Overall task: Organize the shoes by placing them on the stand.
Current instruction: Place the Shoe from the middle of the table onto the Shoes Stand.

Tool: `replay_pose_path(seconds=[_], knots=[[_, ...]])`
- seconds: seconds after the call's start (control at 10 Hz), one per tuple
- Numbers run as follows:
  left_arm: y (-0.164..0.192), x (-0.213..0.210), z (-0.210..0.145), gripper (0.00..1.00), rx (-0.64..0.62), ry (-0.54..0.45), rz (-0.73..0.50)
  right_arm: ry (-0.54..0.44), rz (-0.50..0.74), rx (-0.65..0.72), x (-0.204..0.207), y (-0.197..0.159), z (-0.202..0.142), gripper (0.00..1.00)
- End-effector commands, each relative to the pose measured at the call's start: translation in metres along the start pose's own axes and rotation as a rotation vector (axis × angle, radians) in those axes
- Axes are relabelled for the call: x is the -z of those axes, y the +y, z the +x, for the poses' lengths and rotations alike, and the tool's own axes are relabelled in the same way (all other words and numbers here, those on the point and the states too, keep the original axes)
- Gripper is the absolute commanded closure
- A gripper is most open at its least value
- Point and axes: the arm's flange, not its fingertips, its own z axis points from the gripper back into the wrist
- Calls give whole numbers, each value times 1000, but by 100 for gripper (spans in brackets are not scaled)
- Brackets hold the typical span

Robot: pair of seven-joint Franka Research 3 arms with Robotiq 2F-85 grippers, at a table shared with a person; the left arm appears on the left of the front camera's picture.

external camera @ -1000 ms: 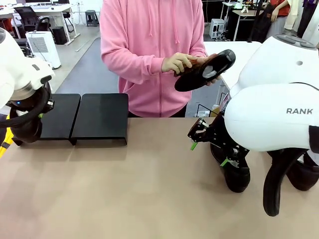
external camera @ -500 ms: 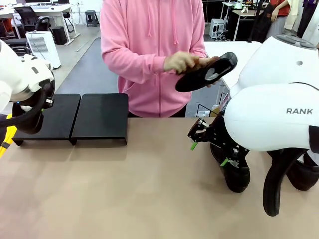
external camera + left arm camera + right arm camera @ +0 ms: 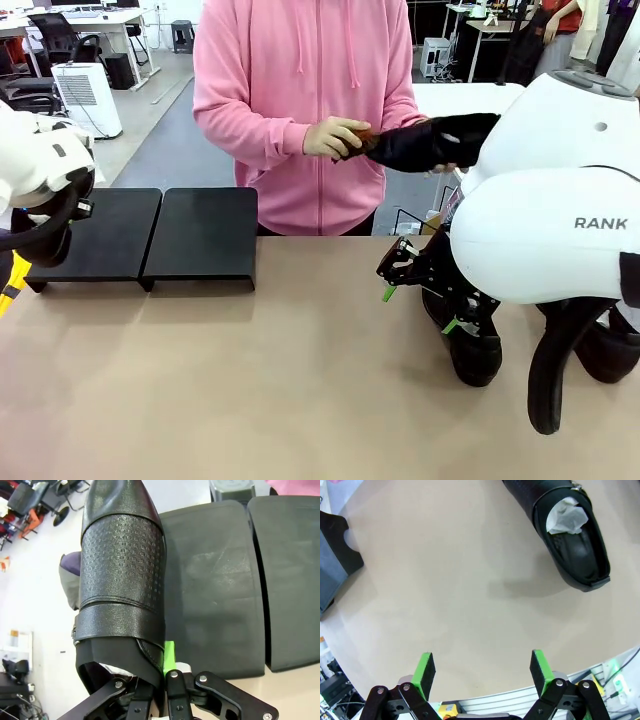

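Front view reads RANK on the right arm [image 3: 560,230]; left pincer [image 3: 161,672] grips a shoe [image 3: 122,580], right pincer [image 3: 482,672] gapes wide

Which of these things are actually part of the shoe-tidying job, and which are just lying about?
Part of the job:
- gripped shoe in the shut left gripper
- table shoe near the open right gripper
- third shoe in the person's hand
- stand

Just lying about:
- white floor appliance
- office chair
- far desk
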Motion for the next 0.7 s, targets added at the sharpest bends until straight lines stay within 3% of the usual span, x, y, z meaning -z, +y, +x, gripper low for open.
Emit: replay_pose_path(seconds=[0.0,0.6], knots=[[-17,21,6,100,-10,-24,29,2,2,-15,0,1,1,0],[-18,53,5,100,3,-10,91,2,2,-15,0,1,1,0]])
